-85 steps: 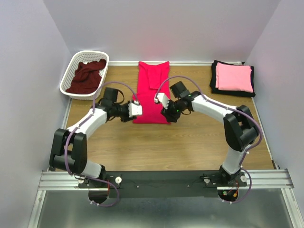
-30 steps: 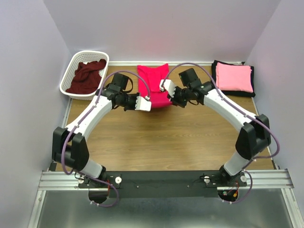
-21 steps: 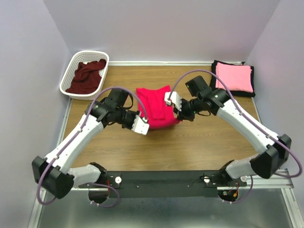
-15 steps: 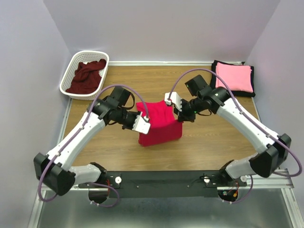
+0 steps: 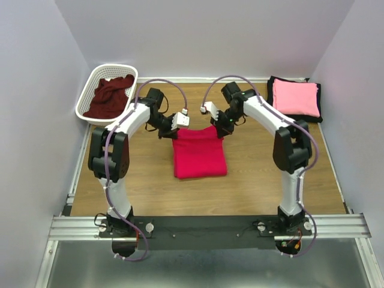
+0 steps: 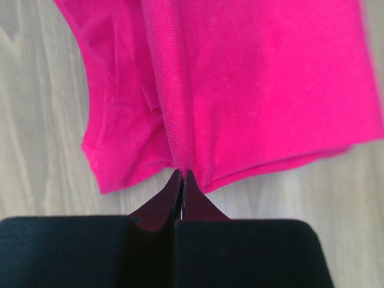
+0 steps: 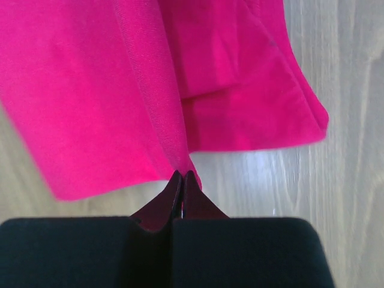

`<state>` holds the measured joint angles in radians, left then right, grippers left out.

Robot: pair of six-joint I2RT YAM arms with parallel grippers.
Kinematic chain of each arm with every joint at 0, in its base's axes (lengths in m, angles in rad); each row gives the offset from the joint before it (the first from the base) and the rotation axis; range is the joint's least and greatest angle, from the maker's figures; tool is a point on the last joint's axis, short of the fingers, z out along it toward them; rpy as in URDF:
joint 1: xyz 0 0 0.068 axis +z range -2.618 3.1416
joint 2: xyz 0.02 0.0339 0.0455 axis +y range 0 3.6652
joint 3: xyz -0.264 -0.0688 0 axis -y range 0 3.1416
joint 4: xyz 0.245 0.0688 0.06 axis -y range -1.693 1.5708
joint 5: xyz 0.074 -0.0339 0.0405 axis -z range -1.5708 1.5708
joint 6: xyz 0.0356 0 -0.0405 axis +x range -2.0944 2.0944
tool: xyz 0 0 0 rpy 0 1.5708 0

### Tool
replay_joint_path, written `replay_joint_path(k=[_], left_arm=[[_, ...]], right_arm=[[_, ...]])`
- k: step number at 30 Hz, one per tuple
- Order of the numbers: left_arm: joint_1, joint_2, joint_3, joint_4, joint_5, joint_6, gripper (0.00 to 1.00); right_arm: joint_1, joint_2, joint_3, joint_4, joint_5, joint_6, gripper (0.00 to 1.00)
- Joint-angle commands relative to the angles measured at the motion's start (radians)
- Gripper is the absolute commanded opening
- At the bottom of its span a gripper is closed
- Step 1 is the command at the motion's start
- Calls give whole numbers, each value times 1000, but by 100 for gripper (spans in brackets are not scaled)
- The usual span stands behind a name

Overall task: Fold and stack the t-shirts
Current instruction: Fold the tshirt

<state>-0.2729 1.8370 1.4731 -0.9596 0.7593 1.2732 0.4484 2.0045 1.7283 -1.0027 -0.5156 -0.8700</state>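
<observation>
The crimson-red t-shirt lies folded to a rough square in the middle of the table. My left gripper is shut on its far left corner, and my right gripper is shut on its far right corner. In the left wrist view a ridge of the red t-shirt runs straight into my left gripper. The right wrist view shows the same pull of the red t-shirt into my right gripper. The pink t-shirt lies folded on the black t-shirt at the back right. The maroon t-shirt is crumpled in the basket.
The white lattice basket stands at the back left corner. Grey walls close in the table on the left, right and far sides. Bare wood shows on the near half of the table.
Both grippers have carried the red t-shirt's held edge away from me, toward the far side. The shirt now lies flatter, folded over on itself. Both arms have drawn in closer together.
</observation>
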Motion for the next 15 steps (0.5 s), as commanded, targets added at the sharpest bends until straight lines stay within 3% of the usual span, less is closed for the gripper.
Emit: replay_joint_path(k=[1,8,15], left_arm=[[17,108,36,91,9,-115,3],[15,206,24,139,-25,-187,5],[-22,42,-213,165,0,-144,5]], right_arm=[[-20,132,83,-8,-56,-20,1],[-20,231,42,33,-130,81,1],[9,54,-248,121,-166,163,1]])
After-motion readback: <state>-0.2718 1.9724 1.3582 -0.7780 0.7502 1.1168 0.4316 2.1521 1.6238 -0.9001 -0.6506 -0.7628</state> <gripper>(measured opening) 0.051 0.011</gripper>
